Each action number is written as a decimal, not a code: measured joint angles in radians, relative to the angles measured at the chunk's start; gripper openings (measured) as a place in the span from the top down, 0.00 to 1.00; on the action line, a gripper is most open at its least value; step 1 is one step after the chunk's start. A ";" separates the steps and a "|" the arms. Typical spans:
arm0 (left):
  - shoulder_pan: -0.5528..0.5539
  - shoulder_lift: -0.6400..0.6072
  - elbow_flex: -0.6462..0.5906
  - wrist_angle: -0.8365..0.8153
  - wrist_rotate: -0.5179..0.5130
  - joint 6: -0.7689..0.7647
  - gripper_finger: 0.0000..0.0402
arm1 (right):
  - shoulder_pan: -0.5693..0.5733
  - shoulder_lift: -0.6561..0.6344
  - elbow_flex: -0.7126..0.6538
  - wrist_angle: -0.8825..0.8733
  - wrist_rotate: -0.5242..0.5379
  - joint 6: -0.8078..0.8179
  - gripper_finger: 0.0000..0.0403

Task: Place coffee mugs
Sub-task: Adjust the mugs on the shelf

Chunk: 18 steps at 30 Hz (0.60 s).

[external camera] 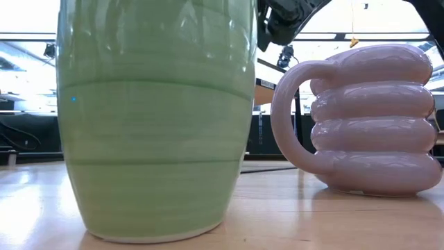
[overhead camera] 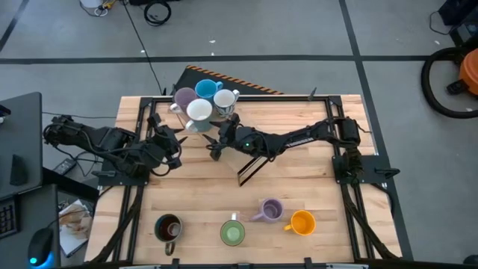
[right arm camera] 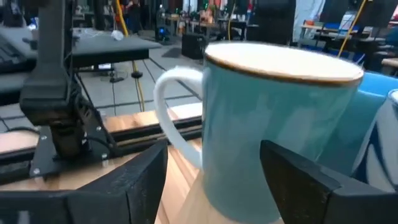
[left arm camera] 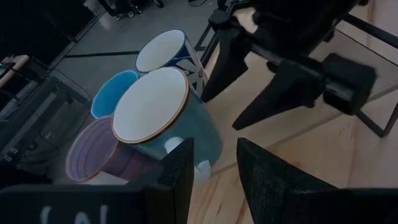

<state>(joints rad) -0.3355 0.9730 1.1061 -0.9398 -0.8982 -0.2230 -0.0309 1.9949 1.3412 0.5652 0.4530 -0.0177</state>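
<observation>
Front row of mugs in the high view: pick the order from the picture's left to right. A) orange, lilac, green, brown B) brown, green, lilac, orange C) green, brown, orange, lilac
B: the dark brown ceramic mug, green ceramic mug, ribbed lilac ceramic mug, then orange ceramic mug.

The desk (overhead camera: 299,172) is pale wood with black rails. Along its near edge stand a dark brown mug (overhead camera: 169,227), a green mug (overhead camera: 232,232) faintly banded in darker green, a ridged lilac mug (overhead camera: 269,211) and an orange mug (overhead camera: 302,223). At the far edge cluster a pale teal mug (overhead camera: 199,112) with white inside and a thin brown rim, a blue mug (overhead camera: 207,90), a white mug (overhead camera: 225,100) with blue markings, and a purple mug (overhead camera: 184,97). Both claws are black.
</observation>
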 joint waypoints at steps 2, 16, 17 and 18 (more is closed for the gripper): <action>0.000 0.000 0.000 0.000 0.000 -0.001 0.68 | -0.007 0.004 -0.002 -0.011 -0.003 -0.001 0.36; 0.000 0.000 0.000 -0.007 0.021 -0.028 0.68 | -0.032 0.012 -0.001 -0.005 -0.029 -0.014 0.37; 0.000 0.000 0.000 -0.011 0.026 -0.032 0.68 | -0.028 0.012 -0.001 -0.008 -0.028 -0.021 0.37; 0.000 0.000 0.000 -0.016 0.031 -0.036 0.68 | -0.023 0.012 -0.001 -0.014 -0.028 -0.030 0.37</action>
<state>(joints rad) -0.3355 0.9733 1.1061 -0.9554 -0.8675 -0.2588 -0.0543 2.0068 1.3403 0.5515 0.4248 -0.0473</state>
